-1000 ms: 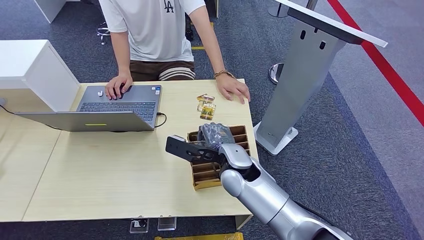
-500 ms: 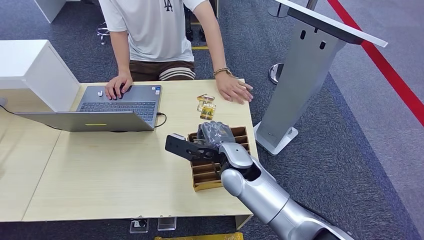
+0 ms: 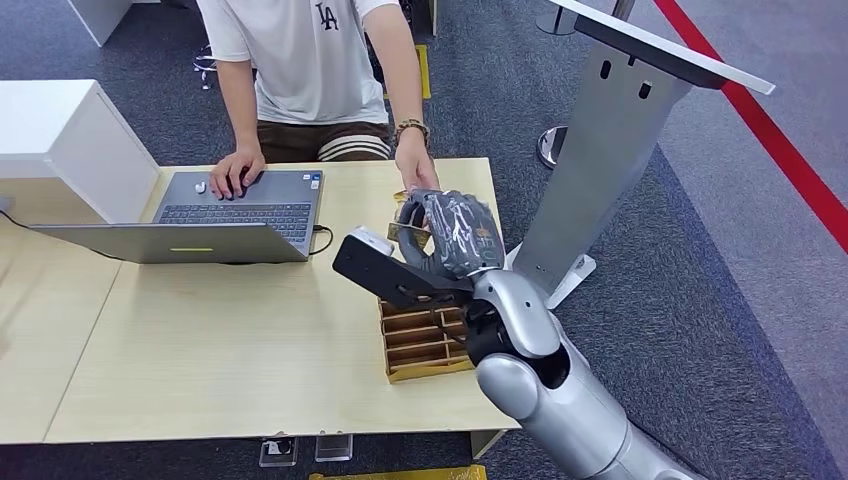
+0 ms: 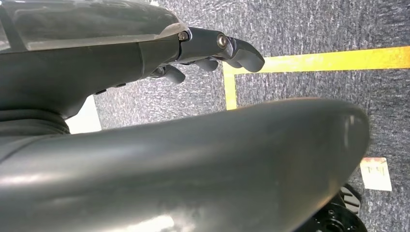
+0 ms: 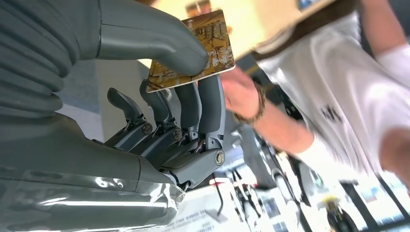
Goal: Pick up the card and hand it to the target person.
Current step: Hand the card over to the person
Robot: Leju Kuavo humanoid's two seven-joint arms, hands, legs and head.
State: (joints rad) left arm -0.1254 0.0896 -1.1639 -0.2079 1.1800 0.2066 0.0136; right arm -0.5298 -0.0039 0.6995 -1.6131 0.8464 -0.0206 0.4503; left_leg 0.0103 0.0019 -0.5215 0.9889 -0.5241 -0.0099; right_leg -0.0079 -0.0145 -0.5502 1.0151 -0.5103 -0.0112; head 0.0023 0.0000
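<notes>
Right hand (image 3: pixel 452 232) raised above the far end of the slotted brown cardboard organiser box (image 3: pixel 425 340) on the pale wooden table (image 3: pixel 230 340). Thick thumb and dark fingers (image 5: pixel 200 104) pinching a gold-and-brown patterned card (image 5: pixel 193 48), remaining fingers slightly curled. Person's hand (image 3: pixel 416 172) close beside the card, reaching from the table's far edge. Open grey laptop (image 3: pixel 215 215) well apart. Left hand (image 4: pixel 212 48) hanging over grey carpet, fingers open, holding nothing.

Card (image 5: pixel 193 50) partly under the right hand's thumb (image 5: pixel 159 38); person's reaching hand (image 5: pixel 240 92) blurred.
</notes>
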